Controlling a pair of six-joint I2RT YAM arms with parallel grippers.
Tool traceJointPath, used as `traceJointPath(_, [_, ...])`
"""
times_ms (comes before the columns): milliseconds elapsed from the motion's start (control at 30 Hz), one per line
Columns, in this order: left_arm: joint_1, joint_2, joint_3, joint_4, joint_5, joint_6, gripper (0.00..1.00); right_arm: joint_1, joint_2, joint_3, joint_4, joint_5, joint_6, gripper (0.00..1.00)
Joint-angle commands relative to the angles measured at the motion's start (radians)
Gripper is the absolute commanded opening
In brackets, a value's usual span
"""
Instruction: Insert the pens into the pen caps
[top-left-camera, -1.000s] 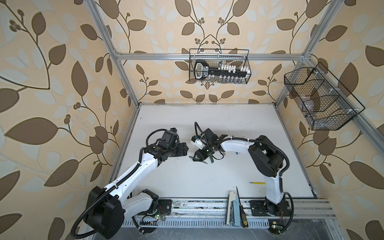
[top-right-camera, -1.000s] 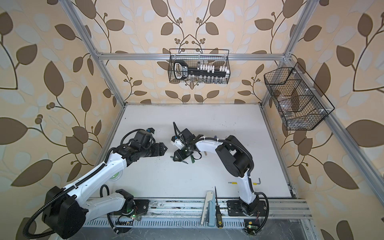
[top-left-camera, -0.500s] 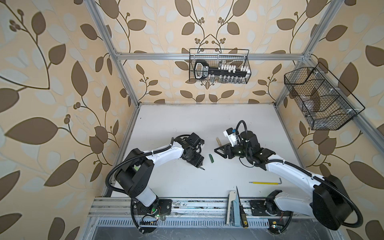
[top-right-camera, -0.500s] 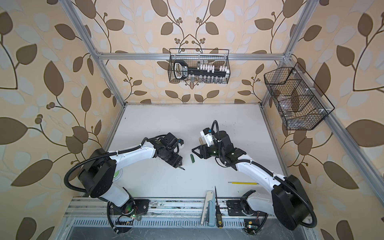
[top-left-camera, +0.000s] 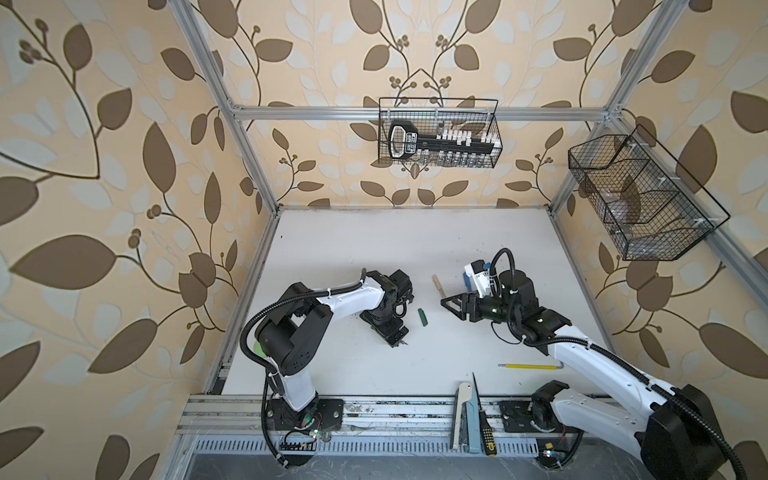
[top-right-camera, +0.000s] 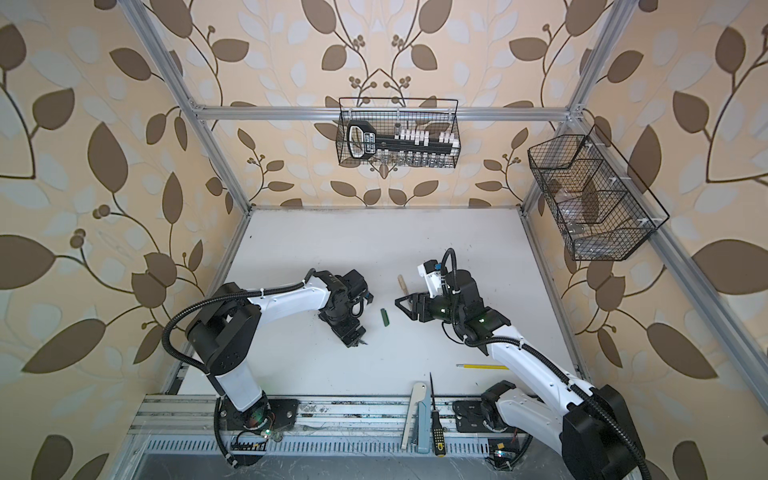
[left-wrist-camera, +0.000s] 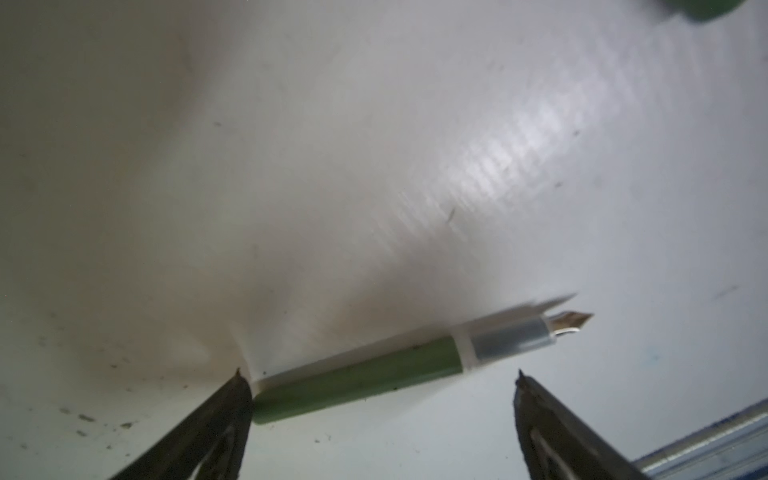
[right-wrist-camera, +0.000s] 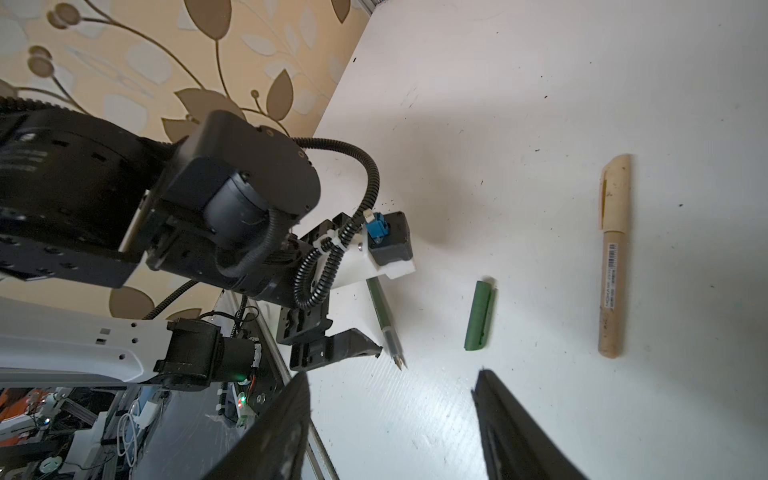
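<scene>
Looking down, we see a white surface (top-left-camera: 395, 249) with a few things on it. The left claw (left-wrist-camera: 379, 376) sits low over the surface with its two fingers (left-wrist-camera: 208, 424) spread wide, and it holds nothing. The green pen (left-wrist-camera: 415, 362) lies flat on the surface between those fingers. Its back end is right by one finger, and we cannot tell if they touch. Its shiny tip is bare and points away from that finger. The right claw (right-wrist-camera: 393, 372) is spread open too, with nothing in it. It hangs above the surface and points toward the left claw. The green cap (top-left-camera: 422, 317) lies flat on the surface between the two claws, near the green pen but apart from it. In both top views we see a tan pen (top-left-camera: 437, 284) a bit farther back, near the right claw and apart from the green cap. Its tan cap (right-wrist-camera: 615, 193) is on it. A yellow rod (top-left-camera: 530, 366) lies near the front edge, well apart from the pens.
</scene>
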Motion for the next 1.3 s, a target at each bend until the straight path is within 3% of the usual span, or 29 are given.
traceJointPath(0, [-0.006, -0.035, 0.013, -0.042, -0.033, 0.036, 0.99, -0.005, -0.005, -0.011, 0.003, -0.024, 0.021, 0.64])
traceJointPath(233, [-0.009, -0.034, 0.015, -0.016, -0.103, 0.037, 0.99, -0.005, -0.013, -0.015, 0.019, -0.032, 0.033, 0.65])
traceJointPath(533, [-0.012, 0.027, 0.043, -0.029, -0.064, 0.032, 0.91, -0.008, -0.009, -0.022, 0.030, -0.026, 0.038, 0.65])
traceJointPath(667, [-0.012, 0.056, 0.070, -0.043, -0.028, 0.017, 0.81, -0.009, -0.006, -0.027, 0.043, -0.024, 0.039, 0.65])
traceJointPath(900, [-0.012, 0.097, 0.078, -0.023, -0.018, -0.052, 0.42, -0.010, 0.000, -0.040, 0.063, -0.022, 0.048, 0.64])
traceJointPath(1067, [-0.008, 0.059, 0.045, 0.032, -0.065, -0.150, 0.35, -0.010, 0.000, -0.043, 0.061, -0.013, 0.048, 0.64])
traceJointPath(1267, [-0.005, -0.022, -0.010, 0.122, -0.005, -0.274, 0.25, -0.009, 0.018, -0.042, 0.074, -0.001, 0.049, 0.64])
